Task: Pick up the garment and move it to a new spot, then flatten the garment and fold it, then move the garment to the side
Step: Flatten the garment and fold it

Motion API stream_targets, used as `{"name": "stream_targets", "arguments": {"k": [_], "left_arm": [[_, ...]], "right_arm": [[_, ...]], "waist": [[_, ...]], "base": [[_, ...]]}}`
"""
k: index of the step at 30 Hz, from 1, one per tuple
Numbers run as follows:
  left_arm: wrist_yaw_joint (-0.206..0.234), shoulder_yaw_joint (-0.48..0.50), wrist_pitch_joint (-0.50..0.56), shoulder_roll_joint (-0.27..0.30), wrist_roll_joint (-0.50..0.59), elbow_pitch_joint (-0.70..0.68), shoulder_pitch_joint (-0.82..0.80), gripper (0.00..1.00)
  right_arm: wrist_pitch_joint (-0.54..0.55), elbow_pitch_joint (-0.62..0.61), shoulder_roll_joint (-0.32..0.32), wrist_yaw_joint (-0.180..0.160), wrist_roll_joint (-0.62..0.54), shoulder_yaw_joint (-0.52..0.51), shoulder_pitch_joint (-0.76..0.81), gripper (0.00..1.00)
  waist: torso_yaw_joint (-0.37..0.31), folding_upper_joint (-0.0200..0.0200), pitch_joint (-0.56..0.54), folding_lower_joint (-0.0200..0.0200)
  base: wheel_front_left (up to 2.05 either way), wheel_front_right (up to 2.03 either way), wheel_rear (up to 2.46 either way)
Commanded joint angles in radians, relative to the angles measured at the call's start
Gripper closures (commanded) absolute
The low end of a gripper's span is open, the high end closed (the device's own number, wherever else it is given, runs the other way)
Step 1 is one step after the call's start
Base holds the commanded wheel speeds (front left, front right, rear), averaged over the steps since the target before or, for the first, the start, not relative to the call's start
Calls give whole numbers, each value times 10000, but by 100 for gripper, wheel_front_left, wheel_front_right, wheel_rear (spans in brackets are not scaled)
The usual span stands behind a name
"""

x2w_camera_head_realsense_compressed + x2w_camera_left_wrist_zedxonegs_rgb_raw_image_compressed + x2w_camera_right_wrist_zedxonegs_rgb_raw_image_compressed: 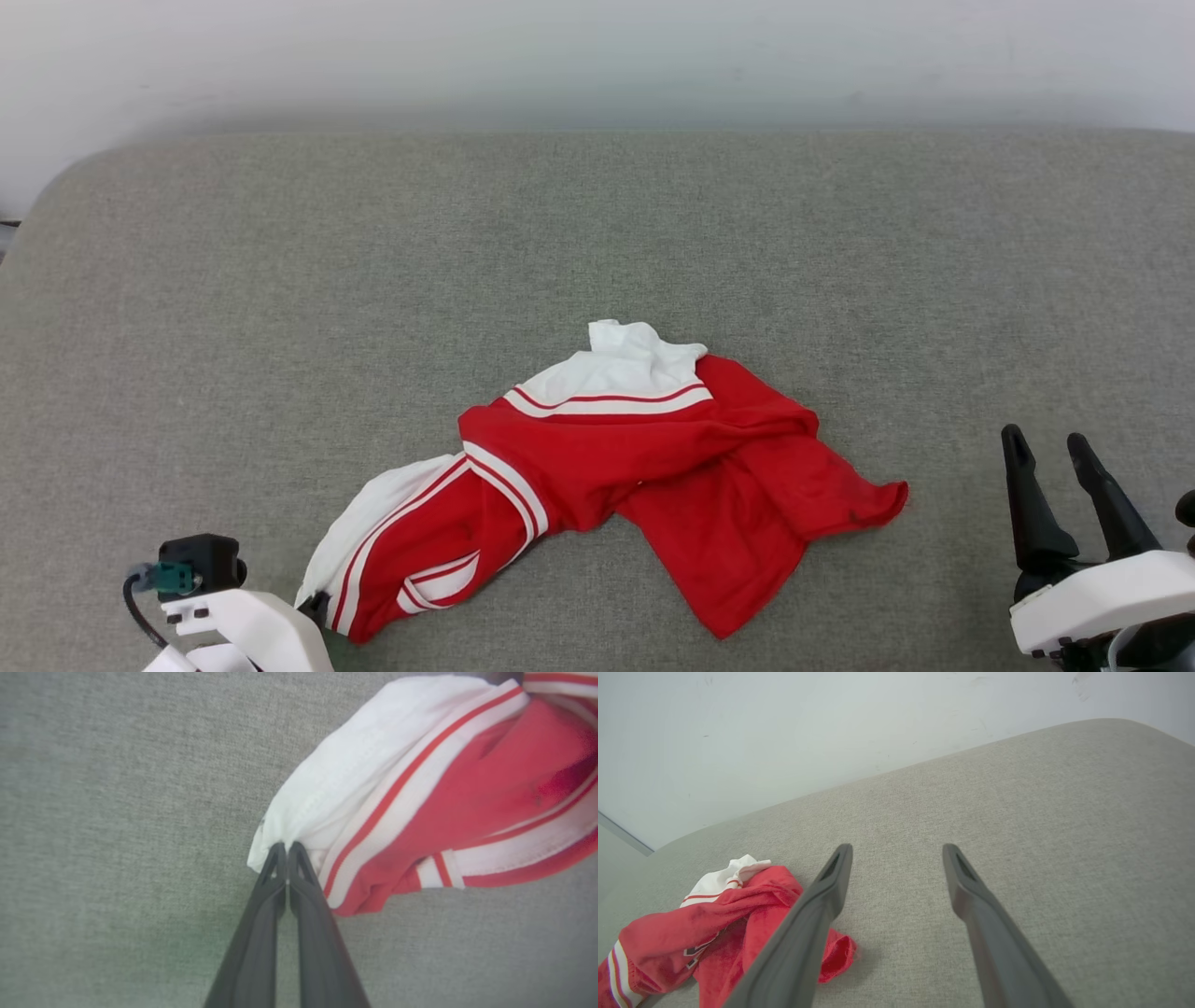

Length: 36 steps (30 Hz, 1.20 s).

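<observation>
Left gripper [286, 851], two long dark fingers on a white forearm, sits at the garment's near-left corner. Its fingers are pressed together tip to tip, pinching the edge of the white sleeve; no gap between them in the wrist view. From the head view only a dark tip [317, 603] shows against the cloth, with the rest under the forearm.

Right gripper [1046, 443], same dark two-finger type: fingers spread wide, nothing between them. It's off the garment's right side, well apart from the loose red hem corner and not touching cloth. In its own wrist view [896, 851], the garment [719, 924] lies left of and behind the left finger.

The garment [635, 467] is a crumpled red jersey shirt with white sleeves and red-white striped trim. It's bunched and twisted, not flat. One white sleeve [373, 523] trails to the near left, and the other white sleeve [625, 369] pokes up at the far edge. The red body folds over itself in the middle, and a red flap [831, 495] fans out to the right.

Under the garment on all sides is a grey woven fabric pad [280, 327] with rounded far corners. Beyond the garment, past the pad's far edge, is a pale plain wall [597, 56].
</observation>
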Motion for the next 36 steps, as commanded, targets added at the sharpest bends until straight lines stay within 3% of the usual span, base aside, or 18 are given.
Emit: {"name": "stream_targets", "arguments": {"k": [1,5,7,20,29,36], "left_arm": [[-148,-23,-128,-175,-113,306,108,100],[-526,-199,-552,-692,-197,964,-32,100],[-663,-141,-1056,-834,-62,1074,-286,0],[-1258,156,-5410,-1172,1685,1094,-1243,0],[-1289,159,-6122,-1757,2387,277,-1255,0],[-1283,77,-6177,-2140,2735,-158,-1266,0]], "right_arm": [[-26,32,21,-7,-21,-36,-131,0],[59,84,20,-7,-92,-73,-253,0],[129,88,20,-7,-168,-114,-263,0],[732,272,20,-7,-395,-350,-365,0],[2207,954,-187,-7,-265,160,-1155,0],[4285,1565,-1066,-7,365,1875,-2764,0]], "waist": [[38,0,54,-1],[94,0,67,-1],[122,0,38,-1],[290,0,-432,-1],[565,0,-448,-1],[1187,0,-138,-1]], "base": [[0,0,0],[0,0,0],[0,0,0],[0,0,0],[0,0,0],[0,0,0]]}}
